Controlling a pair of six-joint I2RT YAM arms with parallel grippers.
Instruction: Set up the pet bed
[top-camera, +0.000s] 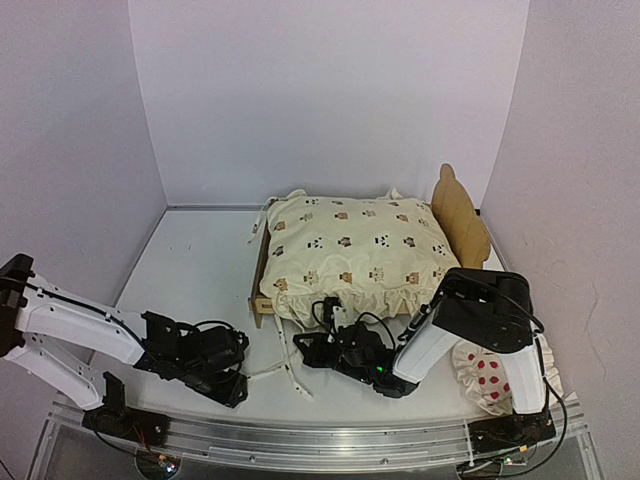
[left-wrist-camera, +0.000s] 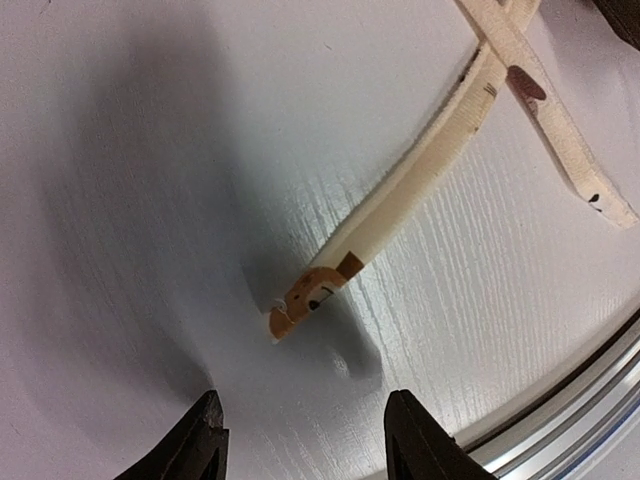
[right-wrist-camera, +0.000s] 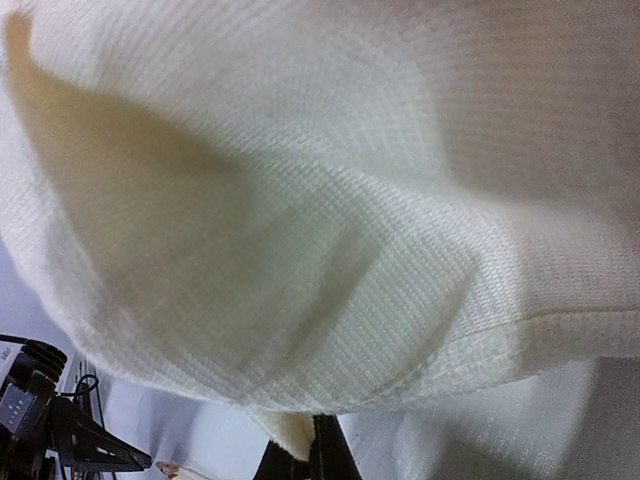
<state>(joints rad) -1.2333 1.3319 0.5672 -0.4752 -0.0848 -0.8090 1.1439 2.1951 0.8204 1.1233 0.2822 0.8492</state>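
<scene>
On the white table (top-camera: 190, 270) the pet bed (top-camera: 257, 305) sits in the middle of the top view, its scalloped headboard (top-camera: 462, 218) at the 3 o'clock end. Nearly all the frame is hidden under the cream cover (top-camera: 350, 250), which lies puffed and slightly askew. The red-dotted pillow (top-camera: 485, 378) waits off the bed, at about 5 o'clock from it, beside the right arm's base. The right gripper (right-wrist-camera: 310, 455) is at the cover's 6 o'clock edge, and its fingers are pinched shut on a tie strap just below the ruffle, which fills its wrist view. The left gripper (left-wrist-camera: 305, 420) hovers low at about 7 o'clock from the bed, fingers apart and holding nothing, just short of the loose end of a tie strap (left-wrist-camera: 400, 190) lying flat on the table. The step looks like tying the cover's straps at the bed's 7 o'clock corner. To do it well, the right should probably keep its hold on its strap without dragging the light frame. The left should straddle the strap end and close low, since a flat strap slips easily.
</scene>
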